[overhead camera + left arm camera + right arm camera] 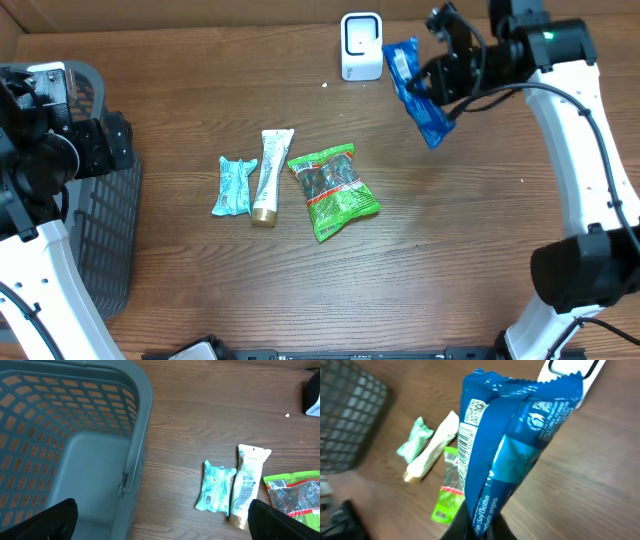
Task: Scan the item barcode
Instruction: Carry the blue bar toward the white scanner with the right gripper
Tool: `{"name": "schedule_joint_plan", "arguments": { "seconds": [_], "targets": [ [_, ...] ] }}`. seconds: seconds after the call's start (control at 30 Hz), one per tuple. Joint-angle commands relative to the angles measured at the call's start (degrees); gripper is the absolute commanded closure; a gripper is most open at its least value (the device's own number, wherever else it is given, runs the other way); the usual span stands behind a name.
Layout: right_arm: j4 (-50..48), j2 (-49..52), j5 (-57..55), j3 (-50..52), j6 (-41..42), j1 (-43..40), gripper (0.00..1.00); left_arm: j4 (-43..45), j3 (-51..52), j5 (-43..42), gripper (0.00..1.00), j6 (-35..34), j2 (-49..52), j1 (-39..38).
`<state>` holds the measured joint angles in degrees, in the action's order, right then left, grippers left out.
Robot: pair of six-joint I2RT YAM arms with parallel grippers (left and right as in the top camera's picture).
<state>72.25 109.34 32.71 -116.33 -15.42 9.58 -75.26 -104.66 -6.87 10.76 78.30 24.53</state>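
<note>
Blue packet (405,65) pinched tight at 1 end between the fingers of the right gripper (430,88), held up just right of the white scanner (361,45) in the overhead view. Glossy crinkled foil, deep blue with a lighter blue panel and a zigzag-cut top edge. White strip along 1 seam in the right wrist view, bearing a black barcode (464,455) with a small square code (476,410) above it. Small white print low down, partly readable: "Lecithin", "origins". Round white logo higher up, too small to read.

Left gripper (162,522) spread wide above the grey basket (135,420), holding nothing.

On the table, well apart from the packet: teal sachet (233,186), cream tube (270,175), green snack bag (333,190), print unreadable.
</note>
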Motion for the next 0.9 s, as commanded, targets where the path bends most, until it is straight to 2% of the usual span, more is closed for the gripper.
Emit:
{"name": "schedule_joint_plan", "arguments": {
  "seconds": [0.0,0.1,0.27,0.47,0.57,0.7,0.87],
  "targets": [
    [0.2,-2.0,-14.7,-6.1,5.8,4.2,0.96,0.1,-0.8,-0.4,0.00,1.0,0.3,0.2],
    [-1.6,-2.0,-27.1,-8.5,9.4,8.0,0.97,0.1,-0.8,-0.4,0.00,1.0,0.3,0.2],
    [-9.1,-2.0,-45.3,-9.4,10.0,13.6,0.97,0.1,-0.8,-0.4,0.00,1.0,0.3,0.2],
    [-21.4,0.3,-63.1,-9.4,3.1,17.1,0.96,0.1,-0.8,-0.4,0.00,1.0,0.3,0.2],
    [-27.8,4.6,-71.4,-9.3,-2.6,17.3,0.96,0.1,-0.8,-0.4,0.00,1.0,0.3,0.2],
    [-34.6,10.2,-75.2,-9.3,-7.6,17.2,0.96,0.1,-0.8,-0.4,0.00,1.0,0.3,0.2],
    [-40.9,16.9,-75.2,-9.1,-9.3,17.2,0.96,0.1,-0.8,-0.4,0.00,1.0,0.3,0.2]
  ]
}}
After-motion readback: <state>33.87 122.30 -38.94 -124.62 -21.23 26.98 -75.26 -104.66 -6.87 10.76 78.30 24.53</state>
